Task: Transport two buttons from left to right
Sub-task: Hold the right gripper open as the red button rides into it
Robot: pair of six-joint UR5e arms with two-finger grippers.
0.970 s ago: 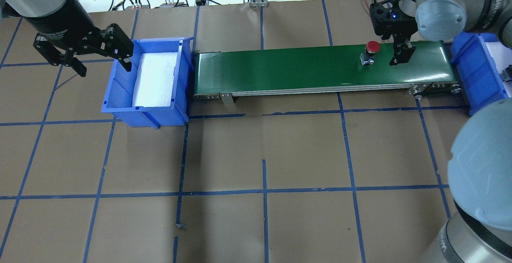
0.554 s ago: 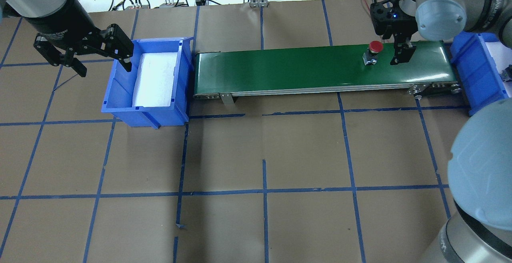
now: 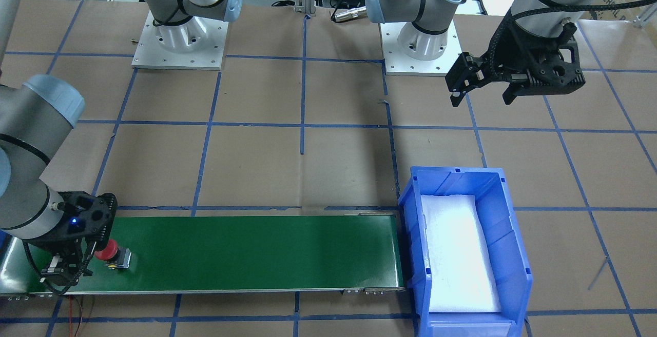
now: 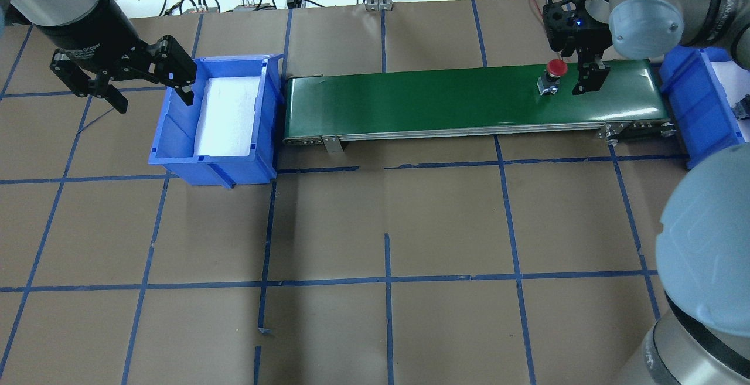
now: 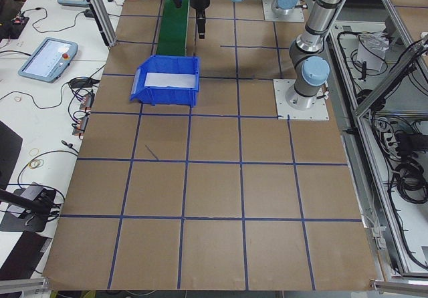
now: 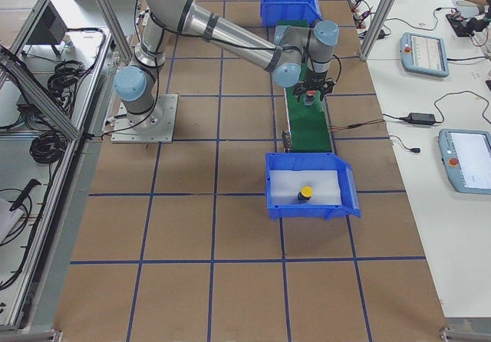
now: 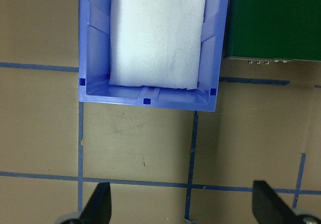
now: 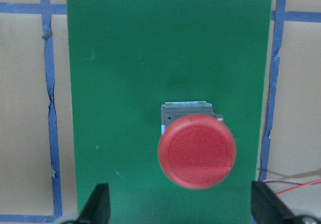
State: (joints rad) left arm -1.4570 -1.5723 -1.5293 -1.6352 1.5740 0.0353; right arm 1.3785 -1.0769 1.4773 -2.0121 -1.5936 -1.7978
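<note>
Red button [image 4: 552, 76] upright on belt [image 4: 410, 101], yellow button [image 6: 305, 194] in bin [image 6: 307, 210] (on foam [image 6: 324, 182])

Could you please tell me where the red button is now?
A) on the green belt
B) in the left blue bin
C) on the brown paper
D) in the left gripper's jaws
A: the red button sits on the green belt, near the open jaws of the right gripper.
</note>
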